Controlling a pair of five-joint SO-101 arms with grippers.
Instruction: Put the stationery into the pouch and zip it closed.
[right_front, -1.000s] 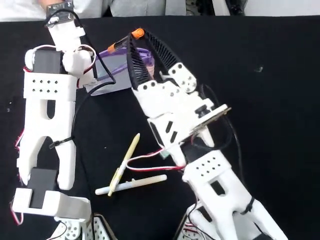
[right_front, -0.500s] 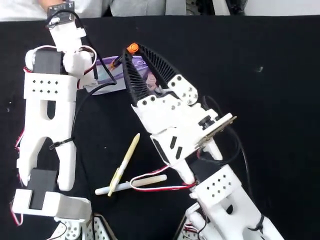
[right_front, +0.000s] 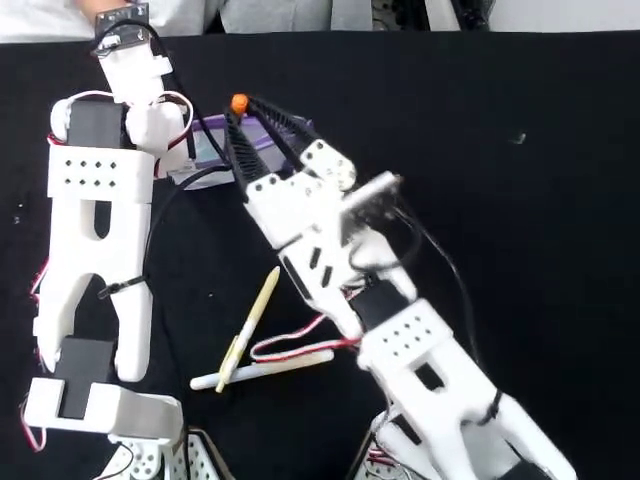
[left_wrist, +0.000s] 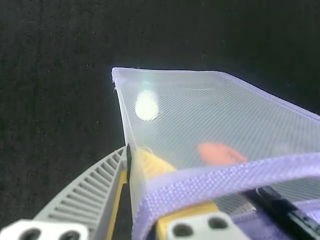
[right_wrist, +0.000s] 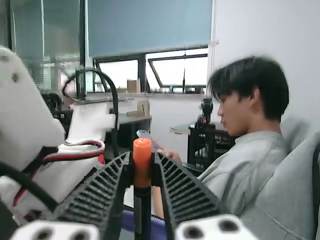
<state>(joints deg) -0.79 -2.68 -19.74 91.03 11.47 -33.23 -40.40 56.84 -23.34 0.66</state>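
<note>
Setting: a table covered in black cloth (right_front: 540, 200), with two white robot arms side by side.

Pouch: a translucent mesh pouch with purple zip trim (right_front: 208, 152) (left_wrist: 200, 115) lies toward the far side of the table, between the two grippers.

Left tool: the left gripper (left_wrist: 131, 165) is clenched on the pouch's purple rim at one corner, with a grey ribbed finger on the outside. It probably holds the rim to keep the mouth lifted and steady, so things can slide in.

Right tool: the right gripper (right_front: 244, 112) (right_wrist: 142, 165) grips a black pen with an orange cap (right_front: 239, 103) (right_wrist: 142, 150). The pen stands upright across the ribbed black fingertips, its cap up and its black end down, so it can enter the pouch lengthwise.

Pen position: in the high view the cap sits over the pouch's far edge. In the left wrist view an orange blur shows through the mesh. The cap itself is still up outside the pouch.

Waiting items: a pale yellow pen (right_front: 255, 318) and a white marker (right_front: 268, 367) lie crossed on the cloth near the arm bases, well apart from the pouch.

Stage: early, by my reading. One pen is being fed in, two remain, and the zip is not yet closed.

Next move: the pen is about to be released.

Risk: the soft rim may fold or slip.
</note>
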